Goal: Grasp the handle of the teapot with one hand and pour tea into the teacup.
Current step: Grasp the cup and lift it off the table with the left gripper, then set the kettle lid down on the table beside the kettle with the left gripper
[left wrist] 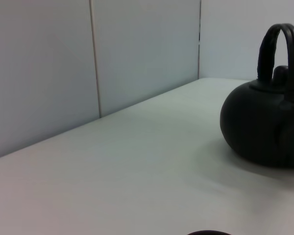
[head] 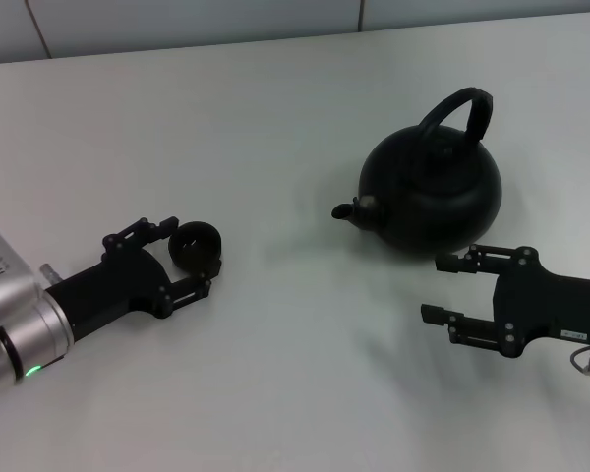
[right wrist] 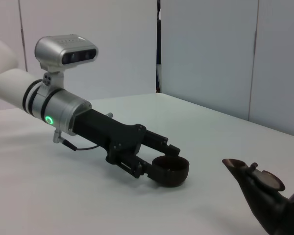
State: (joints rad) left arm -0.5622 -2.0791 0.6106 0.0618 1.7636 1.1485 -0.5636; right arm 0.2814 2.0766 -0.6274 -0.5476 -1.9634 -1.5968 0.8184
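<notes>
Two grippers: open right gripper [head: 450, 288] lies just before teapot [head: 433, 192], arched handle [head: 459, 110] probably beyond; left gripper [head: 184, 261] clasps teacup [head: 196, 246].

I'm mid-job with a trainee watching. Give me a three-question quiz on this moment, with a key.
1. True or false: the right tool grips the handle.
2. Which tool has its fingers around the teacup?
A. left
B. right
C. neither
3. Fill in: the teapot points its spout toward the robot's ____ side.

Key:
1. False. It is open, on the near side of the pot, off the handle.
2. A, the left tool.
3. Left.
</notes>
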